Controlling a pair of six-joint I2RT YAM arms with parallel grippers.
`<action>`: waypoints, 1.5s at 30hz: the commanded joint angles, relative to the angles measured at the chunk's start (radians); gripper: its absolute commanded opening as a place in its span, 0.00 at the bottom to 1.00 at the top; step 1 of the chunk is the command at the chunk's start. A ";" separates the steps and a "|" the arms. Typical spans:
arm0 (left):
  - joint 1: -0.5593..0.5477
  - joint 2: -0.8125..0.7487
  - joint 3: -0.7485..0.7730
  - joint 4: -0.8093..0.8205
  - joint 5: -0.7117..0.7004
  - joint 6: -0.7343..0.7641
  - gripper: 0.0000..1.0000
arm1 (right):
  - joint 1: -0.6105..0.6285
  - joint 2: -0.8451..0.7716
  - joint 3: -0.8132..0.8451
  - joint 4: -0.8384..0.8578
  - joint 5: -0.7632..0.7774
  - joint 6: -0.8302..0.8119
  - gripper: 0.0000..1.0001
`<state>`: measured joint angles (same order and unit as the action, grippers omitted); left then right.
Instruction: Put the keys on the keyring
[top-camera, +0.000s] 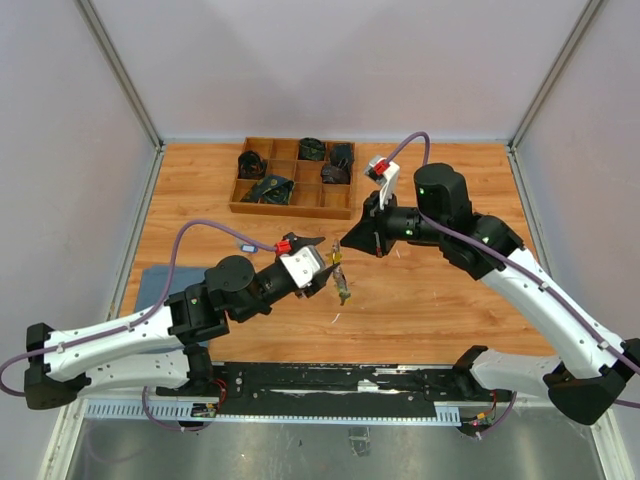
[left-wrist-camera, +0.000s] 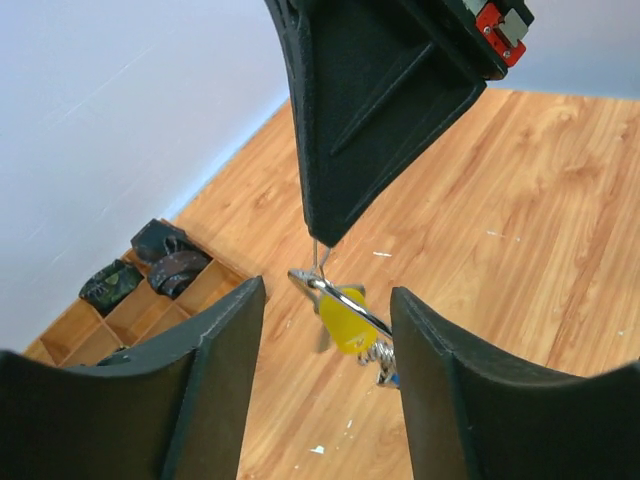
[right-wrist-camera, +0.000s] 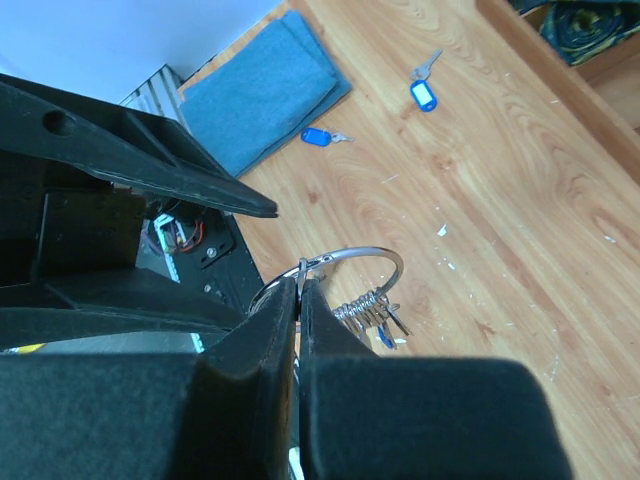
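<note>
currently the right gripper (right-wrist-camera: 298, 285) is closed on the wire of the keyring (right-wrist-camera: 372, 254), held in the air over the table (top-camera: 440, 300). the ring sits between the parted fingers of the left gripper (left-wrist-camera: 327, 292). keys (left-wrist-camera: 345, 322) hang bunched under it, long axes roughly downward. the wooden tray (top-camera: 290, 209) holds dark bundles (top-camera: 267, 190) in several compartments.

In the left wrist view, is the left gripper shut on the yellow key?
No, the left gripper is open: the yellow key hangs in the gap between its jaws.
</note>
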<state>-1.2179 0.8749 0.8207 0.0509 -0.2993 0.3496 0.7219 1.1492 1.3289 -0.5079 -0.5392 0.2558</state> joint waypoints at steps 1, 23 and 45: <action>0.006 -0.042 -0.014 0.046 -0.028 -0.050 0.60 | 0.018 -0.037 0.059 0.007 0.095 -0.006 0.01; 0.005 0.049 -0.109 0.314 -0.144 -0.154 0.59 | 0.018 -0.069 0.037 0.047 0.221 0.175 0.01; 0.008 0.073 -0.112 0.333 -0.162 -0.078 0.01 | 0.018 -0.089 0.022 0.066 0.165 0.187 0.01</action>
<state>-1.2148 0.9489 0.7052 0.3656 -0.4541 0.2413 0.7219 1.0859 1.3560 -0.5026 -0.3492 0.4271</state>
